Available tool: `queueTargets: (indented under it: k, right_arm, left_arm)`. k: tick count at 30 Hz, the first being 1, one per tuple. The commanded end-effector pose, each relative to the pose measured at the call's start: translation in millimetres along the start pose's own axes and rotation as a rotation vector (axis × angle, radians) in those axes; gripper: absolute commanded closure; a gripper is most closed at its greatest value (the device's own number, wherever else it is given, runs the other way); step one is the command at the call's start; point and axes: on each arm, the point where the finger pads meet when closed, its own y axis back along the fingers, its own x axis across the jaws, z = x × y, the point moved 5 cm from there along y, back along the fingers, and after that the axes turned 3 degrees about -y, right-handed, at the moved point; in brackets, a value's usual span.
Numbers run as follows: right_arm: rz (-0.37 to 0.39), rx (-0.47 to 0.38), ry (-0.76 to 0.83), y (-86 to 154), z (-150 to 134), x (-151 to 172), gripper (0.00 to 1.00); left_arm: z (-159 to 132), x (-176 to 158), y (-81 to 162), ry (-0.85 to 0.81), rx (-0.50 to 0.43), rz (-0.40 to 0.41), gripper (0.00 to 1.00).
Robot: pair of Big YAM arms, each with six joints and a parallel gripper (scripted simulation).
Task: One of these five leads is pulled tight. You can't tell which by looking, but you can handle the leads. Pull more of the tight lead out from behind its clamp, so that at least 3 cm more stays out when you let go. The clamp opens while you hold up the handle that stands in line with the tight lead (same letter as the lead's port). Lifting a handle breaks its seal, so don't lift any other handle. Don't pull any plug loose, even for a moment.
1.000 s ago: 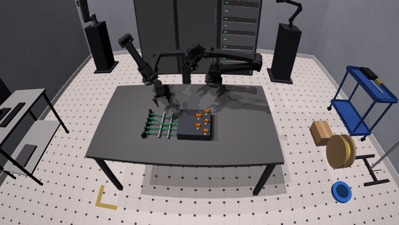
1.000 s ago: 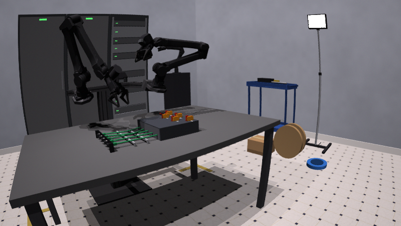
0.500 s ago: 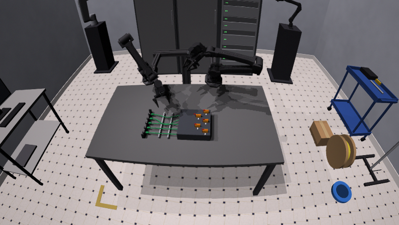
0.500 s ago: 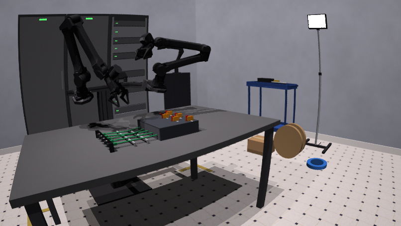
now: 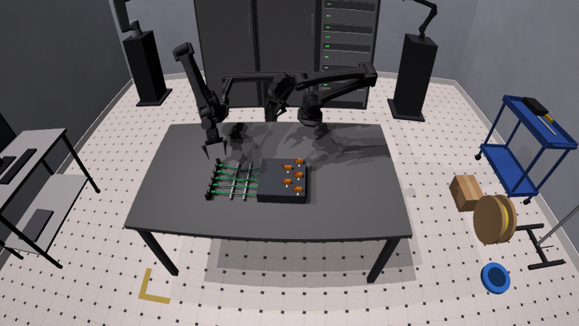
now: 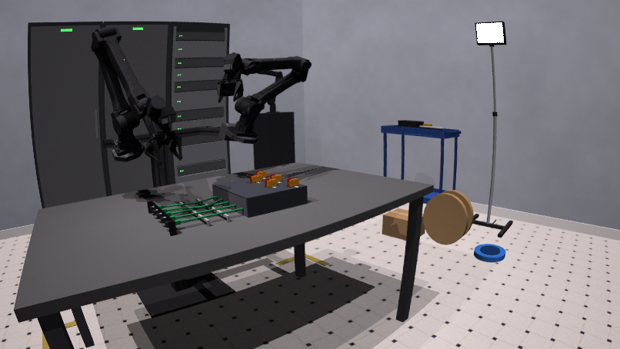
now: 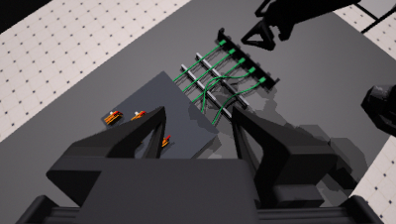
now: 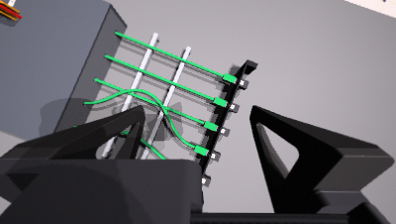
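Five green leads (image 5: 236, 179) run from a black port bar (image 5: 212, 179) across two thin rails into a dark grey box (image 5: 283, 182). Several orange handles (image 5: 293, 174) stand on the box top. In the right wrist view the leads (image 8: 168, 84) show close up: some are straight, and two are bowed, and one of these crosses a straight one. My right gripper (image 5: 213, 150) is open and empty. It hangs above the far end of the port bar (image 8: 225, 119), clear of the leads. My left gripper (image 6: 228, 91) (image 7: 198, 112) is open and empty. It is high above the table and looks down on the box and the leads (image 7: 223, 74).
Off the table stand server racks (image 5: 348, 36) at the back and a blue cart (image 5: 526, 146), a cardboard box (image 5: 463, 192) and a cable reel (image 5: 494, 218) to one side. A grey desk (image 5: 28, 169) stands at the other side.
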Motion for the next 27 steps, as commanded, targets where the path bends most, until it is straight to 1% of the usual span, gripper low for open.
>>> queueTargets:
  k: [1,4,7,10,12,14,17,19,21,25,27]
  right_arm:
    - [-0.07,-0.048,-0.044,-1.7,36.4,-51.8,0.0]
    - [-0.099,-0.055,-0.093,-3.6,45.1,-85.1,0.0]
    - [-0.127,-0.064,-0.151,-6.0,53.8,-117.7,0.0]
    - [-0.154,-0.084,-0.199,-4.9,64.6,-148.0,0.0]
    - [-0.17,-0.098,-0.224,-4.1,71.0,-165.3,0.0]
    - [-0.17,-0.098,-0.224,-4.1,71.0,-165.3,0.0]
    - [-0.189,-0.108,-0.249,-3.1,77.9,-187.0,0.0]
    - [-0.2,-0.122,-0.257,-2.2,82.5,-197.3,0.0]
    - [-0.204,-0.128,-0.261,-2.2,87.1,-204.2,0.0]
    - [-0.212,-0.14,-0.257,0.9,90.8,-208.0,0.0]
    - [-0.207,-0.143,-0.254,0.8,92.8,-205.6,0.0]
  left_arm:
    - [45.3,34.5,-29.8,0.076,-0.023,0.058,0.36]
    - [45.1,70.0,-54.8,0.132,0.006,0.112,0.36]
    - [39.6,114.0,-78.3,0.192,0.03,0.172,0.36]
    - [27.2,164.7,-96.6,0.253,0.049,0.239,0.36]
    - [15.8,198.8,-104.6,0.29,0.058,0.283,0.36]
    - [15.8,198.8,-104.6,0.29,0.058,0.283,0.36]
    - [-7.2,253.5,-110.5,0.342,0.067,0.354,0.36]
    - [-24.2,287.0,-109.8,0.371,0.07,0.398,0.36]
    - [-48.4,319.0,-107.2,0.4,0.082,0.44,0.36]
    - [-79.6,364.6,-94.9,0.435,0.082,0.506,0.36]
    - [-90.6,378.7,-89.3,0.446,0.082,0.527,0.36]
